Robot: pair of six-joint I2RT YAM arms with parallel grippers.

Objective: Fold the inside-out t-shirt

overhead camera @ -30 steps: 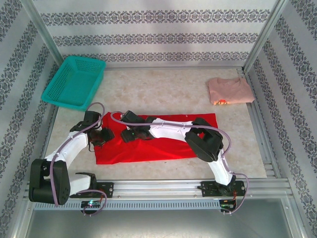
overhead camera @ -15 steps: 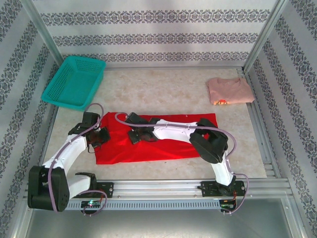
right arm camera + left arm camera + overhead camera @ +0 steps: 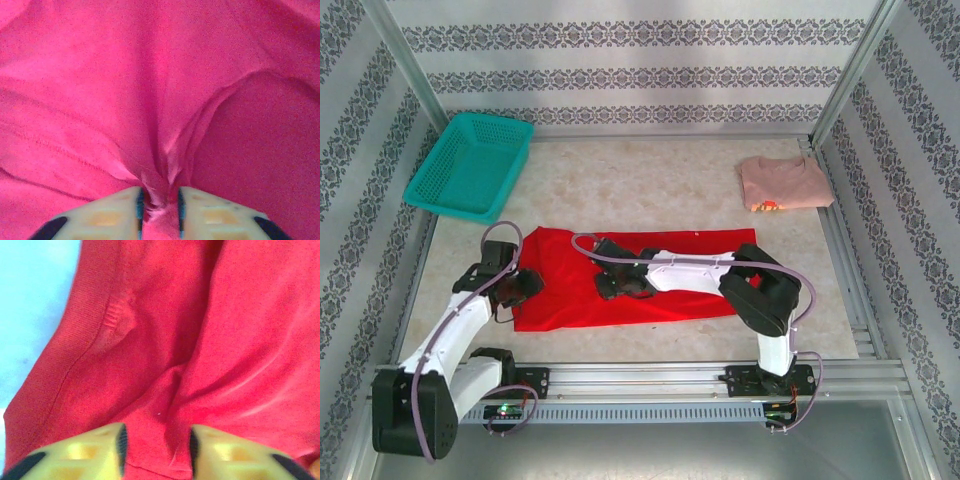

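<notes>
Limp and light, the red t-shirt (image 3: 560,262) puckered between the open right fingers (image 3: 107,215); the left fingers (image 3: 85,450), parted, straddled another graspable fold.

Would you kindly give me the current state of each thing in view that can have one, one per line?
inside-out t-shirt: spread flat as a long red band, one ridge of cloth bunched up
left gripper: open, a loose fold of the shirt between its fingers
right gripper: open around a pucker of the shirt
teal basket: upright, empty
pink shirt: folded, lying flat
</notes>
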